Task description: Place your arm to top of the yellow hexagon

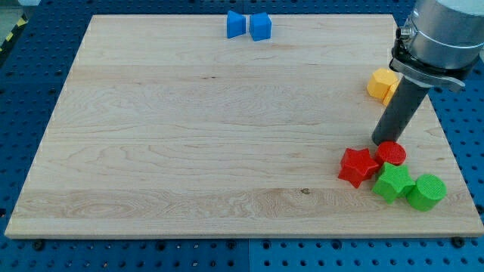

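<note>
Although my tip (380,142) rests beside the red cylinder (391,153), the yellow hexagon (383,83) sits nearer the view's top, right side of the surface (189,136) — placement outstanding; no hand fitted — only a rod.

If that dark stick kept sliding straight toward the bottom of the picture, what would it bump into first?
Most likely the red cylinder: my tip sits right at its upper edge, perhaps already touching. Past it lie the green star and green cylinder. Depth is hard to judge from this one view.
</note>
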